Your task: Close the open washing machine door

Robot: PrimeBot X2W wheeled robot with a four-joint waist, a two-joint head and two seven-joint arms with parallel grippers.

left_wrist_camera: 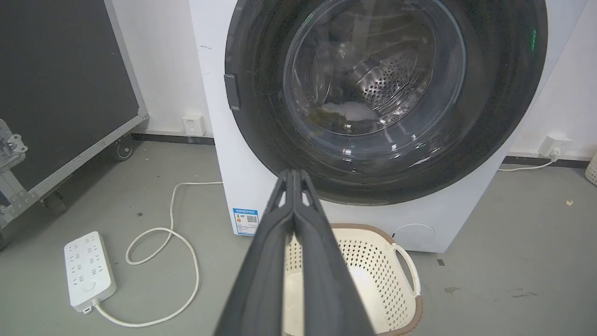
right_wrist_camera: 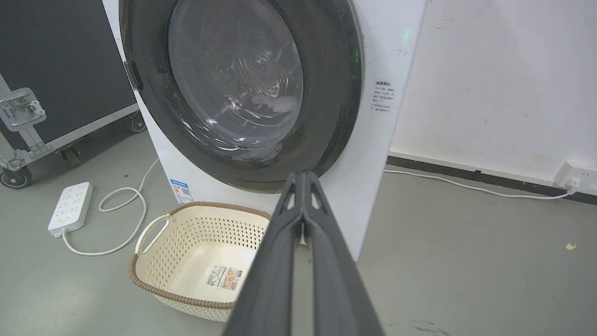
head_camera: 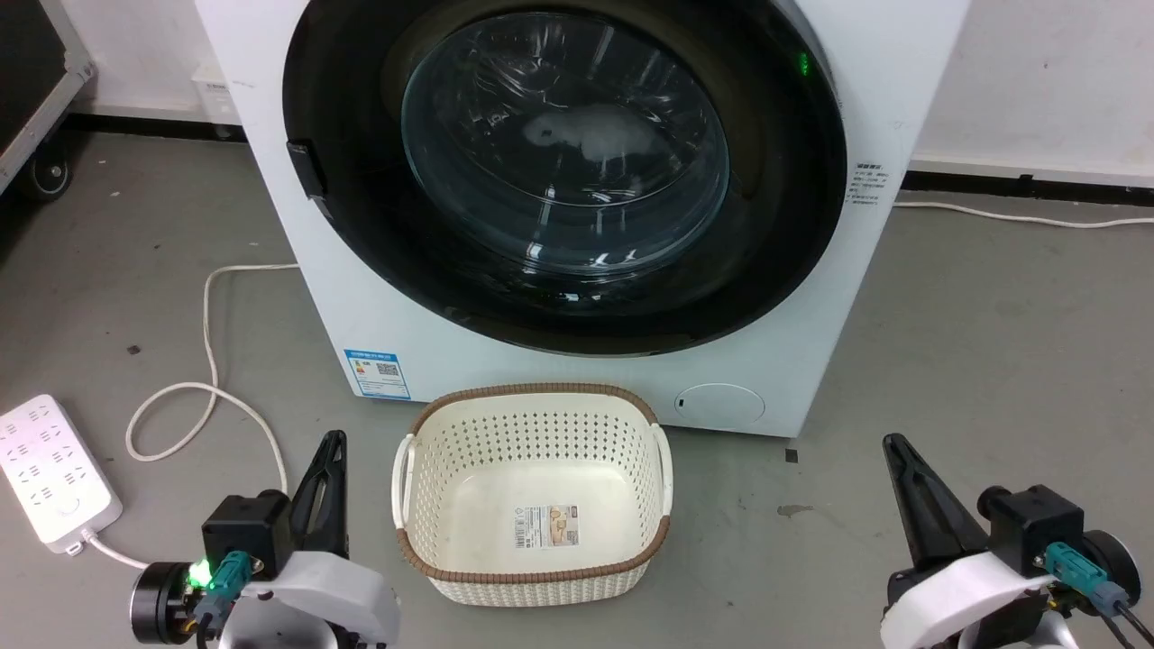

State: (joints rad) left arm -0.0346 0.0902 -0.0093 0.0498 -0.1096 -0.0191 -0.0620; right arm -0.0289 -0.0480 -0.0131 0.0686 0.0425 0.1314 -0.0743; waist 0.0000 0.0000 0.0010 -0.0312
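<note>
At far left a black wheeled case [head_camera: 27,81] is cut off by the picture's edge; below it lies one white power strip [head_camera: 54,473] with its cord [head_camera: 212,361] looped on the grey floor. The left gripper [head_camera: 334,439] hangs low beside the basket, its two dark fingers pressed together on nothing, as the left wrist view shows plainly. On the washing machine [head_camera: 505,370] one blue energy sticker [head_camera: 377,373] sits at the lower left corner; it carries a QR code, but the print is too small to read. The washing machine door [head_camera: 766,225] stands slightly open, a little off the white front, its top cut off in the head view; something pale shows through the glass, hard to make out. One small green light [head_camera: 802,63] glows at the door's upper right. One cream perforated basket [head_camera: 532,424] with two handles stands before the machine, a barcode label [head_camera: 546,525] on its floor, unreadable. One round cap [head_camera: 719,402] sits at the machine's lower right; a block of tiny print [head_camera: 867,185] on its side is illegible. The right gripper [head_camera: 891,442] hangs at far right, fingers closed together on nothing.
</note>
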